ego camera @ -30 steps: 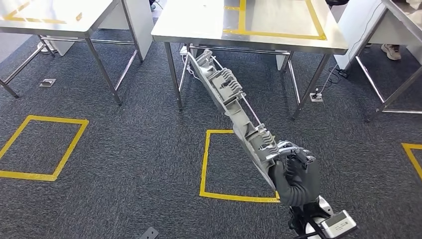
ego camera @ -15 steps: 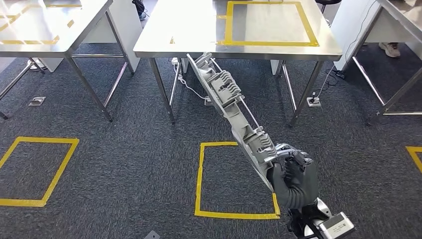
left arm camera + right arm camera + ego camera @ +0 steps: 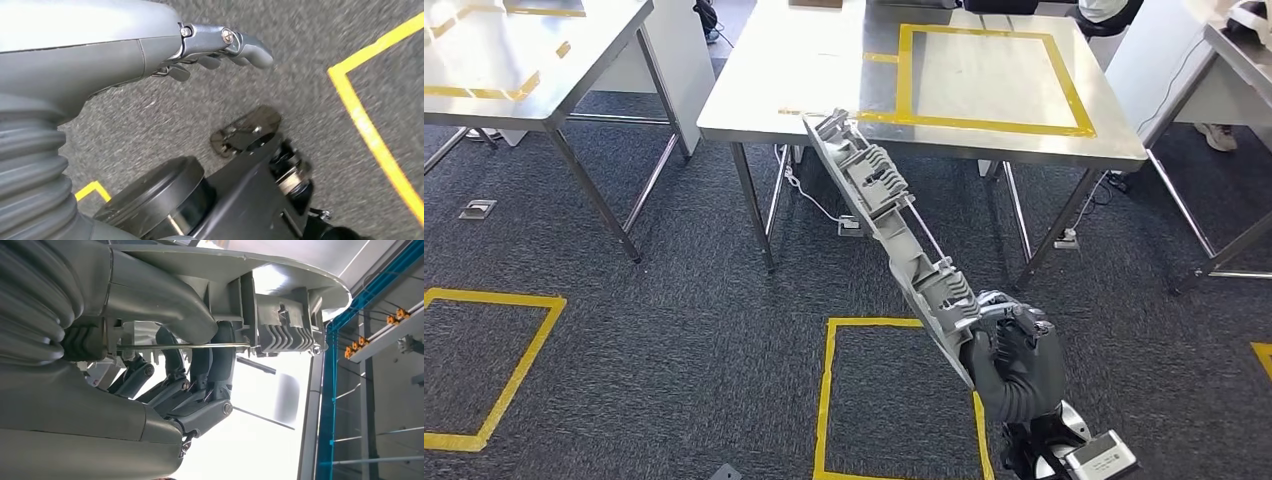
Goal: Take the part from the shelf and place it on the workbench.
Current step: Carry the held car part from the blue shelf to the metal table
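the right hand [image 3: 1014, 365] holds the near end of a long grey part [image 3: 889, 215], and its dark fingers [image 3: 1024, 335] are wrapped tightly around that end. the part is a narrow plastic piece with ribs, clips and a thin metal rod along it. it is tilted, going up and away from the hand toward the steel table [image 3: 814, 70] ahead. in the head view its far end overlaps the front edge of this table, but i cannot tell if it touches the table or is only in front of it. the rest of the part hangs in the air above the dark carpet floor [image 3: 654, 340].

in the right wrist view the fingers [image 3: 200, 365] are closed around the part [image 3: 280, 320], with the thumb pressed on its other side.

the left hand [image 3: 165, 45] is seen in the left wrist view, above the carpet. its fingers [image 3: 250, 47] are bent a little and spread apart, and they hold nothing.

on the table top there is a rectangle of yellow tape [image 3: 984, 75]. a yellow tape square [image 3: 894, 400] is on the floor just beside the right hand. another steel table [image 3: 534, 50] stands at the left, and one more yellow square [image 3: 484, 370] is on the floor before it. at the far right edge a shoe of a person [image 3: 1221, 137] is seen.
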Available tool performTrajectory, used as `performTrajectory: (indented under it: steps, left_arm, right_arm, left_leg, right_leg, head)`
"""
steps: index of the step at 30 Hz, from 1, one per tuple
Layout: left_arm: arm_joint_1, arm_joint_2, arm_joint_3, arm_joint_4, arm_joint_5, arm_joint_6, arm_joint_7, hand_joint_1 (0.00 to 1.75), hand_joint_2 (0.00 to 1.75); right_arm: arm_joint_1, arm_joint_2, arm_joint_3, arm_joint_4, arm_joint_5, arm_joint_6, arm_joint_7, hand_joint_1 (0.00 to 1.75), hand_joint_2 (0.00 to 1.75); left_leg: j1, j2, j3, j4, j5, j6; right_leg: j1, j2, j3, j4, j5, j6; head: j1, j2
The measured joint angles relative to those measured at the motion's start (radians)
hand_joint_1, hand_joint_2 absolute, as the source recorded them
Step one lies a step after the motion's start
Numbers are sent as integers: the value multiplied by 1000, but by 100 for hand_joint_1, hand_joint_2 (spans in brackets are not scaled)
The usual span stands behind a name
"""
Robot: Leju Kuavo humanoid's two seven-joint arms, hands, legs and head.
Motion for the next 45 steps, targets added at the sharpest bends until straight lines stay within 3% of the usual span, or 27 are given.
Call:
performTrajectory:
  steps: [2, 3, 6, 8, 12, 13, 14, 16, 18, 19, 21, 23, 25, 27, 29, 30, 31, 33, 34, 35, 36, 38, 40, 41, 42, 44, 45]
  left_arm:
    - [-1, -1, 0, 0, 0, 2, 0, 0, 175]
    - [-2, -2, 0, 0, 0, 3, 0, 0, 175]
    - [-4, -3, 0, -3, -2, 5, -1, 0, 175]
    - [-5, -2, 0, -4, -4, 7, -1, 0, 175]
    - [-7, -2, 0, -5, -6, 8, -1, 0, 175]
    - [-6, -2, 0, -5, -6, 8, -1, 0, 175]
    - [-4, -2, 0, -5, -7, 8, -1, 0, 175]
    - [-1, 0, 0, -4, -9, 8, -1, 0, 175]
    - [-1, 0, 0, -2, -12, 8, -1, 0, 175]
    - [0, 0, 0, -1, -13, 8, -1, 0, 175]
    - [1, 0, 0, -1, -14, 8, -1, 0, 175]
    - [2, 0, 0, -2, -15, 9, -1, 0, 175]
    - [1, 0, 0, -2, -15, 11, -1, 0, 175]
    - [3, 0, 0, -1, -15, 11, -1, 0, 175]
    - [6, 0, 0, -1, -15, 12, -1, 0, 175]
    - [7, 0, 0, 0, -15, 13, -1, 0, 175]
    - [8, 0, 0, 0, -15, 14, -1, 0, 175]
    - [9, -3, 0, 3, -17, 16, 0, 0, 175]
    - [9, -4, 0, 3, -18, 16, 0, 0, 175]
    - [7, -5, 0, 3, -20, 16, 1, 0, 175]
    - [4, -5, 0, 1, -21, 17, 0, 0, 175]
    - [-2, -4, 0, -3, -23, 17, -1, 0, 175]
    - [-7, -4, 0, -5, -23, 17, -1, 0, 175]
    - [-7, -4, 0, -5, -23, 18, -1, 0, 175]
    - [-5, -3, 0, -5, -23, 18, 0, 0, 175]
    - [0, -2, 0, -4, -24, 18, 1, 0, 175]
    - [3, -1, 0, -4, -24, 18, 1, 0, 175]
  right_arm:
    - [2, 0, 0, -2, 1, -3, -1, 175, 175]
    - [4, 0, 0, -3, 3, -4, -1, 175, 175]
    - [9, 0, 1, -11, 7, -6, -1, 175, 175]
    - [9, 0, 1, -14, 7, -7, -1, 175, 175]
    - [9, 0, 3, -16, 6, -7, -1, 175, 175]
    - [9, 0, 3, -16, 6, -6, -1, 175, 175]
    - [10, 0, 3, -16, 6, -6, 0, 175, 175]
    - [8, 0, 4, -16, 6, -4, 0, 175, 175]
    - [6, 0, 6, -15, 6, -3, -1, 175, 175]
    - [4, 0, 7, -15, 6, -3, -1, 175, 175]
    - [0, 1, 8, -16, 6, -3, -1, 175, 175]
    - [-2, 1, 9, -16, 6, -3, -1, 175, 175]
    - [-4, 1, 11, -16, 6, -2, -1, 175, 175]
    - [-5, 0, 11, -16, 5, -1, -2, 175, 175]
    - [-4, 0, 11, -16, 5, -1, -1, 175, 175]
    - [-3, 0, 11, -16, 5, -1, -1, 175, 175]
    - [-3, 0, 11, -16, 5, -1, -1, 175, 175]
    - [0, 0, 11, -15, 5, 0, -2, 175, 175]
    - [3, 0, 11, -15, 4, 0, -2, 175, 175]
    - [4, 0, 11, -15, 4, 0, -2, 175, 175]
    - [5, 0, 11, -16, 4, -1, -1, 175, 175]
    - [5, 0, 11, -16, 6, -4, 0, 175, 175]
    - [4, 0, 10, -16, 17, -18, 7, 175, 175]
    - [3, 0, 9, -14, 27, -29, 13, 175, 175]
    - [2, 1, 5, -11, 38, -45, 21, 175, 175]
    - [2, 1, -11, 2, 53, -80, 38, 175, 175]
    - [1, 1, -24, 12, 58, -101, 47, 175, 175]
  left_leg:
    - [-3, -3, 26, 0, -24, -5]
    - [-5, -4, 33, -1, -35, -9]
    - [-10, -5, 49, 15, -42, -28]
    - [-11, -1, 39, 57, -54, -39]
    - [2, 7, -98, 259, -147, -56]
    - [5, 8, -122, 276, -154, -60]
    - [8, 10, -132, 260, -143, -64]
    - [12, 14, -113, 145, -54, -68]
    - [11, 21, -92, 50, 17, -62]
    - [9, 23, -87, 32, 29, -54]
    - [7, 22, -75, 28, 13, -33]
    - [10, 18, -51, 19, 3, -18]
    - [11, 15, -18, 7, -15, -9]
    - [11, 12, 20, -7, -38, -6]
    - [10, 6, 71, -21, -66, -6]
    - [8, 4, 100, -28, -83, -6]
    - [7, 3, 126, -35, -101, -7]
    - [3, 2, 170, -43, -140, -12]
    - [2, 2, 188, -51, -159, -15]
    - [0, 0, 209, -55, -168, -20]
    - [-2, -2, 220, -47, -163, -26]
    - [-3, 2, 193, 44, -116, -34]
    - [-1, 8, 94, 194, -96, -43]
    - [0, 9, 40, 249, -121, -48]
    - [1, 10, -9, 279, -168, -52]
    - [3, 11, -82, 275, -266, -57]
    - [3, 11, -109, 249, -284, -58]
  right_leg:
    - [7, -2, 11, -116, 117, -16]
    - [10, 0, 17, -152, 153, -22]
    - [8, 7, 37, -183, 184, -35]
    - [0, 4, 58, -191, 208, -45]
    - [-4, 4, 80, -192, 185, -50]
    - [-4, 5, 88, -192, 175, -48]
    - [-6, 6, 100, -192, 164, -46]
    - [-9, 7, 129, -192, 137, -38]
    - [-10, 7, 153, -193, 111, -24]
    - [-9, 6, 162, -194, 103, -16]
    - [-8, 7, 174, -188, 104, -2]
    - [-9, 4, 141, -118, 130, 9]
    - [-10, -1, 46, 11, 132, 14]
    - [-8, -2, -50, 101, 72, 15]
    - [-4, -2, -107, 93, 10, 9]
    - [-1, -2, -120, 54, 9, 3]
    - [4, -2, -126, -2, 54, -5]
    - [18, -2, -130, -134, 241, -25]
    - [25, -1, -127, -175, 317, -30]
    - [28, 1, -120, -199, 356, -32]
    - [28, 5, -105, -200, 349, -31]
    - [23, 6, -65, -203, 317, -41]
    - [17, 3, -18, -208, 283, -52]
    - [15, 3, 6, -210, 263, -56]
    - [13, 5, 32, -213, 243, -56]
    - [9, 11, 85, -215, 202, -54]
    - [7, 14, 112, -216, 181, -52]
  head:
    - [4, 0]
    - [5, 0]
    - [6, 0]
    - [2, 0]
    - [-9, 0]
    - [-9, 0]
    - [-10, 0]
    - [-11, 0]
    - [-12, 0]
    - [-13, 0]
    - [-13, 0]
    - [-10, 0]
    - [-5, 0]
    - [-3, 0]
    - [-1, 0]
    - [1, 0]
    - [3, 0]
    - [6, 0]
    - [6, 0]
    - [6, 0]
    - [6, 0]
    - [5, 0]
    - [1, 0]
    - [-2, 0]
    - [-5, 0]
    - [-10, 0]
    - [-13, 0]
